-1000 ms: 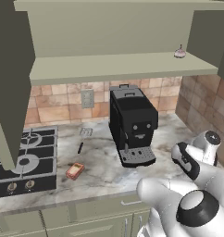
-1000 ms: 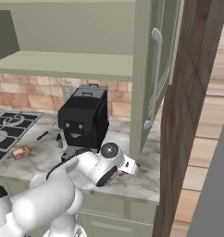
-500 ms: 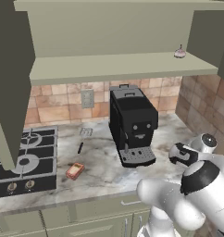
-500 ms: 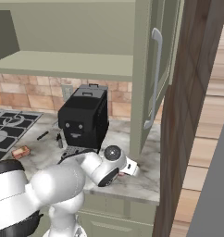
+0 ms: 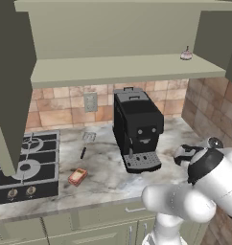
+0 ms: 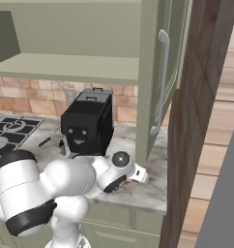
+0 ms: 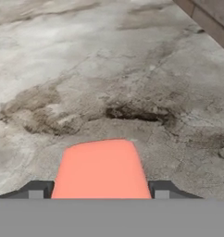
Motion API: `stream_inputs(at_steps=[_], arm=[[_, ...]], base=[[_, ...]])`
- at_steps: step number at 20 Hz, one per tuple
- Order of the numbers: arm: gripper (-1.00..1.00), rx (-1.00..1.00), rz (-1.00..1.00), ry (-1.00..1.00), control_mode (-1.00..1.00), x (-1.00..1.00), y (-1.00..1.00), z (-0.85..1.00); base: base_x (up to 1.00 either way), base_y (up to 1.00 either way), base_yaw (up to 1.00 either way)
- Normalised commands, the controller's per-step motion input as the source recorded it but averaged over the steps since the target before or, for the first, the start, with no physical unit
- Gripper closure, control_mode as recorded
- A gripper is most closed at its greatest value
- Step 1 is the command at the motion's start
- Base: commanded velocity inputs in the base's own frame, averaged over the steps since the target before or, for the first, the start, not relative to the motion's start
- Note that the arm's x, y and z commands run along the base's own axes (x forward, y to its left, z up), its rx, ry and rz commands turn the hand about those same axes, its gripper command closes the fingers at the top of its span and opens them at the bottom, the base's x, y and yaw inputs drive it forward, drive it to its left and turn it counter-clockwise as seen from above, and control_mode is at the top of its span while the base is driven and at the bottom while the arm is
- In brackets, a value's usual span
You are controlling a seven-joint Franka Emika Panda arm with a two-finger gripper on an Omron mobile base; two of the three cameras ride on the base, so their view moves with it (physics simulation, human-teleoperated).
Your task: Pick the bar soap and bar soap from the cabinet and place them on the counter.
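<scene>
1. The rounded coral-red bar soap [image 7: 101,169] sits between the gripper's [image 7: 99,189] two small dark fingertips [image 7: 37,189] in the hand view, one tip on each flank of the bar, with the veined stone just beyond it.
2. The pincer is pinching the coral bar; its jaws stand as far apart as the bar is wide.
3. Whether the coral bar touches the stone or hangs just above it cannot be told.
4. The boxier orange-brown bar soap with a paler top face [image 5: 77,176] lies flat on the beige-grey marbled stone counter [image 5: 106,167], just beside the right edge of the black gas hob [image 5: 23,165] and well apart from the gripper.
5. In the left base view the hand reaches low over the right end of the counter, near the brick-tiled side wall [image 5: 211,112].
6. In the right base view the hand's white end [image 6: 138,174] pokes out past the wrist, low over the stone, below the open panelled door [image 6: 160,72] of the sage-green wall cabinet [image 5: 122,69].
7. A black boxy coffee machine [image 5: 137,127] stands upright on the counter between the hob and the hand.
8. A small dark-handled spatula [image 5: 86,142] lies on the stone behind the orange-brown bar, near the tiled back wall.
9. On the cabinet shelf, far right, stands a small pale round knob-topped item [image 5: 186,54].
10. A long silver bar handle [image 6: 162,82] runs down the open door.
</scene>
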Motion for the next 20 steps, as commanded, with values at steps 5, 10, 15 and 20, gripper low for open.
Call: stream_inputs(at_steps=[5, 10, 15, 20], arm=[[1.00, 0.00, 0.00, 0.00, -1.00, 0.11, 0.00, -0.31], [1.00, 0.00, 0.00, 0.00, -1.00, 0.04, 0.00, -0.37], [1.00, 0.00, 0.00, 0.00, -1.00, 0.00, 0.00, -0.38], [1.00, 0.00, 0.00, 0.01, -1.00, 0.01, 0.02, -0.41]], base=[[0.00, 0.00, 0.00], [0.00, 0.00, 0.00], [0.00, 0.00, 0.00], [0.00, 0.00, 0.00]])
